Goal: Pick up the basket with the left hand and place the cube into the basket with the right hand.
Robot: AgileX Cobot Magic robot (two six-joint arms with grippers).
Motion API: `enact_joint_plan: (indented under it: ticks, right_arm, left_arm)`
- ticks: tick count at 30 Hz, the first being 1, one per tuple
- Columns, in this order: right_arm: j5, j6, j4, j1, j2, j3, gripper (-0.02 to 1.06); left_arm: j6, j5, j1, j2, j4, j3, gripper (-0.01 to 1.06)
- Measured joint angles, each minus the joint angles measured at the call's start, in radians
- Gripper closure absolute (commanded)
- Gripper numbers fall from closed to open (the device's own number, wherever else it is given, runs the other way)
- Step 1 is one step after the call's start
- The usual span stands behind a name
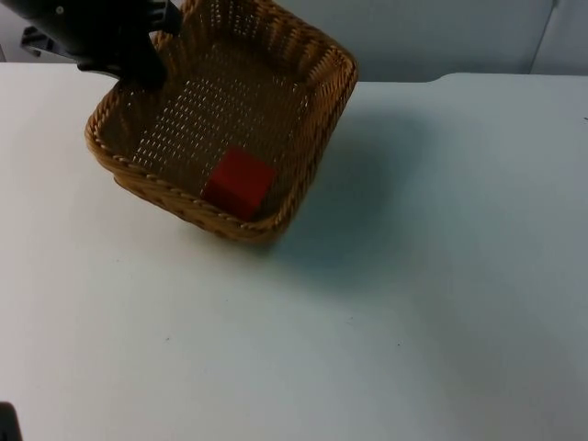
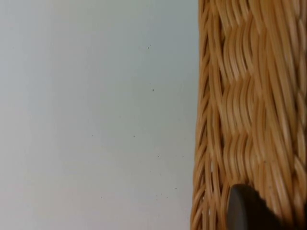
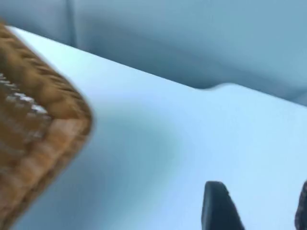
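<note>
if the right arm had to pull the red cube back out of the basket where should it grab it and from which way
From straight above, end effector fingers on two opposite side faces of the red cube. It lies low inside the basket, close to the near wall, so the woven walls likely block any sideways approach; only its top is open.

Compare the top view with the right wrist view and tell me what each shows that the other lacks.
Top view alone: the red cube lying inside the wicker basket, near its front wall, and the left gripper clamped on the basket's far left rim, holding it tilted above the table.

Right wrist view alone: the right gripper, its fingers spread apart with nothing between them, above bare table.

Both: the basket's woven corner, the white table and the grey partition wall.
</note>
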Motion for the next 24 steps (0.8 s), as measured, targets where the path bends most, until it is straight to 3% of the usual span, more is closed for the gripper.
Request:
enact_joint_plan:
  ticks: [8, 11, 12, 14, 15, 19, 24]
  right_arm:
    - [0.156, -0.053, -0.067, -0.092, -0.071, 0.0, 0.66]
    - [0.178, -0.059, -0.076, -0.113, -0.092, 0.0, 0.81]
    - [0.183, -0.055, -0.076, -0.124, -0.105, 0.0, 0.81]
    - [0.199, -0.025, -0.073, -0.167, -0.138, 0.0, 1.01]
    - [0.209, -0.012, -0.071, -0.183, -0.153, 0.0, 1.05]
    - [0.243, 0.009, -0.06, -0.233, -0.198, 0.0, 1.05]
    - [0.254, 0.014, -0.057, -0.271, -0.243, 0.0, 1.05]
  left_arm:
    - [0.0, -0.002, 0.0, 0.0, 0.0, 0.0, 1.05]
    - [0.0, -0.011, 0.0, 0.0, 0.0, 0.0, 1.05]
    - [0.0, -0.02, 0.0, 0.0, 0.0, 0.0, 1.05]
    - [0.0, -0.042, 0.0, 0.0, 0.0, 0.0, 1.05]
    - [0.0, -0.054, 0.0, 0.0, 0.0, 0.0, 1.05]
    - [0.0, -0.07, 0.0, 0.0, -0.011, 0.0, 1.05]
    - [-0.025, 0.006, 0.0, 0.0, -0.066, 0.0, 1.05]
